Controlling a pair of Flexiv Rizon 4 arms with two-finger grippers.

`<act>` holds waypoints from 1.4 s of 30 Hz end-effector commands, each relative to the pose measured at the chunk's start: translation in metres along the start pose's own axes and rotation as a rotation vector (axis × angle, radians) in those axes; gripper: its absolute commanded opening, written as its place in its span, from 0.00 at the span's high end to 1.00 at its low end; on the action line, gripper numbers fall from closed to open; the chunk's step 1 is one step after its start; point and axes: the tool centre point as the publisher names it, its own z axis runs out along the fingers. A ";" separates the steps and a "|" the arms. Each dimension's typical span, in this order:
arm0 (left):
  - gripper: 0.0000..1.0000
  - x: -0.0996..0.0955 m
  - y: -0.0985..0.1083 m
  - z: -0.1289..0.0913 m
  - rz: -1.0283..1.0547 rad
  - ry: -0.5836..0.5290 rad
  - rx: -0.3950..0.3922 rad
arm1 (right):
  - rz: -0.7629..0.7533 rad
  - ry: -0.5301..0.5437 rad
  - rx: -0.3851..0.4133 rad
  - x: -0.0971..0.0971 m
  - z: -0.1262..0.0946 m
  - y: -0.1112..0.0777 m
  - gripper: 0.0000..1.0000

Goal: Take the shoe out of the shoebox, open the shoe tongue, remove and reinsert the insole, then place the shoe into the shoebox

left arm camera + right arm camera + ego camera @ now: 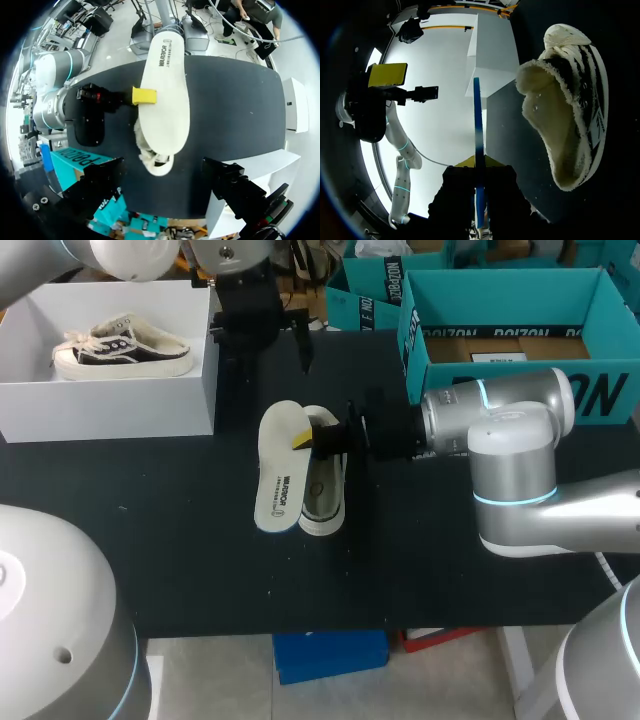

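Much of the shoe (326,495) is hidden. From the left wrist it is covered by the insole (279,480), and only one end shows past it. From overhead part of its middle is masked by the right tool (306,439), and which end is the toe cannot be told there. From the right wrist the insole is seen edge-on as a thin blue line. The shoe is seen just beside that tool, upright on its sole, with its fleecy opening facing the camera.

The right tool is clenched on the insole at one long edge, with a yellow tip pressed against each face. The insole is held broad face up, partly over the shoe. Its long axis runs from the far side of the bench (180,540) toward the near side, and the shoe's long axis lies the same way, almost parallel.

The shoe is found near the middle of the black bench, outside every box. The left tool (260,338) hangs over the far part of the bench, released, with its fingers spread wide. Their ends show in its own view.

A white shoebox (110,405) at the far left holds a second shoe (120,347), and teal boxes (520,390) stand at the far right.
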 end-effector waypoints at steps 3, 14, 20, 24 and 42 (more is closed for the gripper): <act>0.00 -0.007 -0.009 -0.002 0.004 0.003 -0.006 | 0.000 0.000 -0.004 0.000 0.002 0.000 1.00; 0.00 -0.013 -0.054 -0.011 0.012 0.004 -0.013 | 0.000 0.000 -0.004 0.000 0.002 0.000 1.00; 0.00 -0.009 -0.084 -0.016 -0.012 0.001 -0.029 | 0.000 0.000 -0.004 0.000 0.002 0.000 1.00; 0.00 -0.005 -0.103 -0.018 -0.018 -0.004 -0.028 | 0.000 0.000 -0.004 0.000 0.002 0.000 1.00; 0.00 -0.004 -0.182 -0.024 0.043 -0.015 -0.055 | 0.000 0.000 -0.004 0.000 0.002 0.000 1.00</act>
